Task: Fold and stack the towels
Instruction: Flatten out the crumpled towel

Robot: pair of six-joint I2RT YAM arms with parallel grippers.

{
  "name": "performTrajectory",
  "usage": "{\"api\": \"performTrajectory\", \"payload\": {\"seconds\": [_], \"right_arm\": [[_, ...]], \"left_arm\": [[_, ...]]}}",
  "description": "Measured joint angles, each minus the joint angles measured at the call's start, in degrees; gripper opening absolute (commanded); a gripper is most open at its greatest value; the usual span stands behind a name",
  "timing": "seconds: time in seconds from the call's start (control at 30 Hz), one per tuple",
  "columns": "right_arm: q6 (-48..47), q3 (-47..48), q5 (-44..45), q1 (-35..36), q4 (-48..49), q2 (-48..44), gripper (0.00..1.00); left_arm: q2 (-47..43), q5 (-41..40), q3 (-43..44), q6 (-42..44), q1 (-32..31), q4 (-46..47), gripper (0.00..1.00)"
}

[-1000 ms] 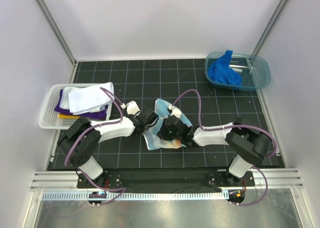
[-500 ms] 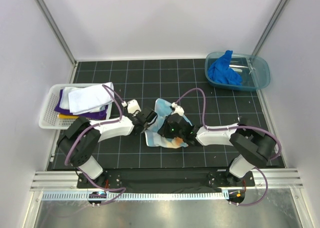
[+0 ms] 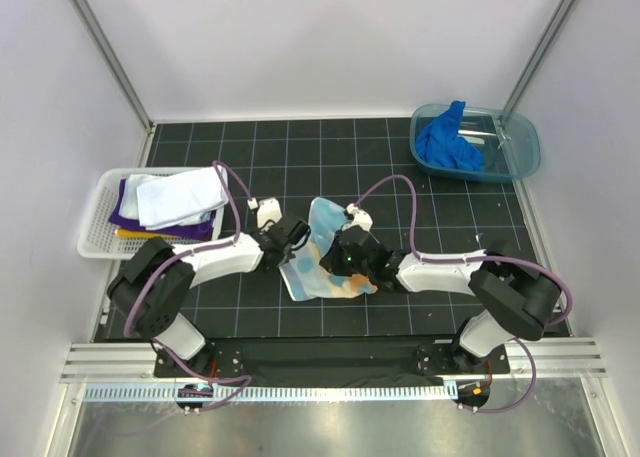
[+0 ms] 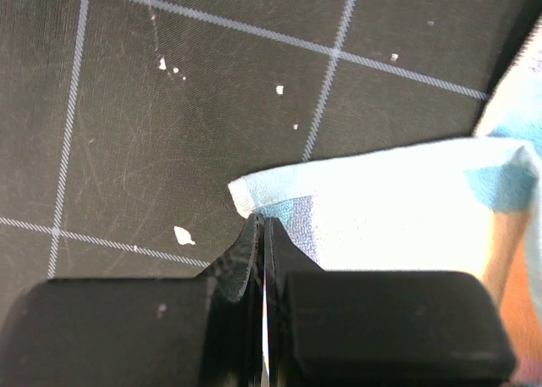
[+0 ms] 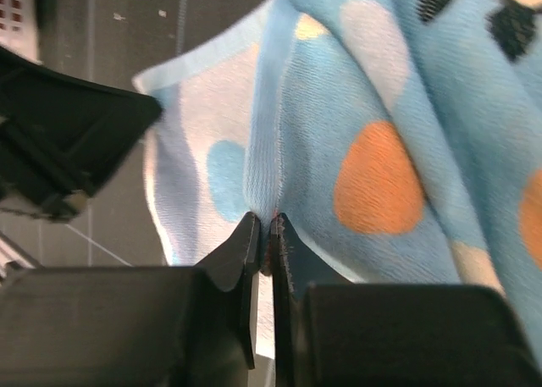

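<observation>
my left gripper (image 4: 263,234) pinched the towel (image 4: 398,209) at its corner, my right gripper (image 5: 269,233) a fold (both pairs pressed tight), judged to spread it for folding.

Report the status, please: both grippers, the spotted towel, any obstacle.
Left gripper shut on spotted towel edge, near a corner. Right gripper shut on a fold of it. Towel crumpled on mat. No obstacle seen.

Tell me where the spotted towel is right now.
In the top view, the spotted towel lies mid-table near the front, gripped by the left claw and right claw.
</observation>
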Motion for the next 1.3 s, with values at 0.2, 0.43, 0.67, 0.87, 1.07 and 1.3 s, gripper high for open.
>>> {"api": "performTrajectory", "payload": {"seconds": [0.2,0.43,0.67,0.87,1.07,1.3], "right_arm": [[-3.5,0.4,4.0,-0.1,-9.7,-5.2,0.02],[-12.6,7.8,10.8,-0.2,-24.9,-18.3,0.02],[-25.8,18.9,14.6,-0.2,-35.5,-26.7,0.01],[-36.6,33.7,14.7,-0.2,-41.1,-28.6,0.01],[-44.0,46.6,11.4,-0.2,-44.7,-30.9,0.01],[-46.0,57.6,4.9,-0.2,-49.0,-32.2,0.01]], "left_arm": [[-7.0,0.9,-0.9,5.9,0.0,0.8,0.0],[-21.0,4.0,0.4,13.7,0.0,0.4,0.0],[-31.2,10.5,9.7,24.4,0.0,-0.9,0.0],[-36.4,19.6,21.8,33.7,0.0,-1.1,0.0],[-40.1,28.8,30.2,40.9,-0.1,-1.3,0.0],[-41.0,37.2,38.7,42.6,-0.1,-1.4,0.0]]}}
